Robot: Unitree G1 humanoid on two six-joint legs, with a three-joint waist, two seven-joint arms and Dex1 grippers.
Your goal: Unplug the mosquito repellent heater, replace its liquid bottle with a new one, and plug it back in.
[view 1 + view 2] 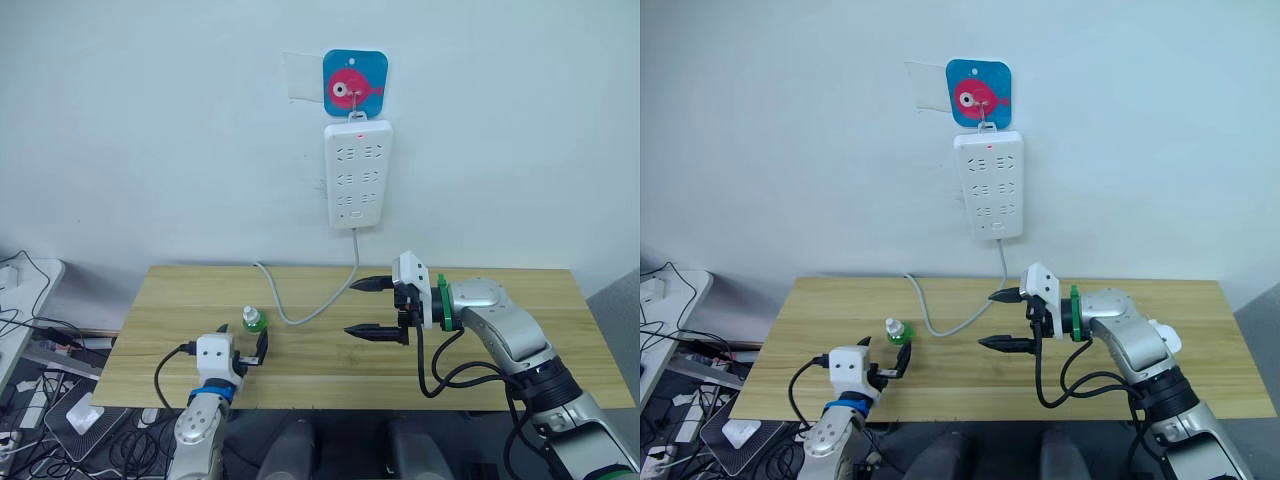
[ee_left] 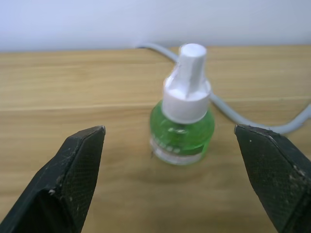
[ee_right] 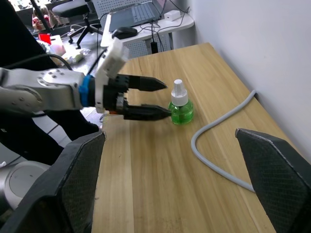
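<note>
— Where's the bottle sitting right now?

— The small green liquid bottle (image 1: 254,320) with the white cap stands upright on the wooden table (image 1: 520,300), toward the left side, roughly midway between the near and far edges. The grey cable (image 1: 300,312) from the power strip (image 1: 358,173) curls across the tabletop just to its right, not touching it as far as I can tell.

— And the left gripper?

— The left gripper (image 1: 248,352) is just on the near side of the bottle, fingers spread wide and aimed at it. From the wrist camera, the bottle sits between the two black fingertips (image 2: 80,155) but farther off; neither touches it. So it's released, holding nothing.

— The right one?

— The right gripper (image 1: 368,307) hovers over the middle of the table, well apart from the bottle, pointing left. Its two fingers are parted, one above the other, with nothing between them.

— What about the heater?

— I can't make one out. The power strip hangs on the wall above the far edge of the table, from a hook on a blue square plaque with a pink fish (image 1: 354,84); its sockets look bare, with a small red light at the top.

— Anything else around?

— Cables and clutter on the floor (image 1: 40,400) off to the left of the table.
</note>
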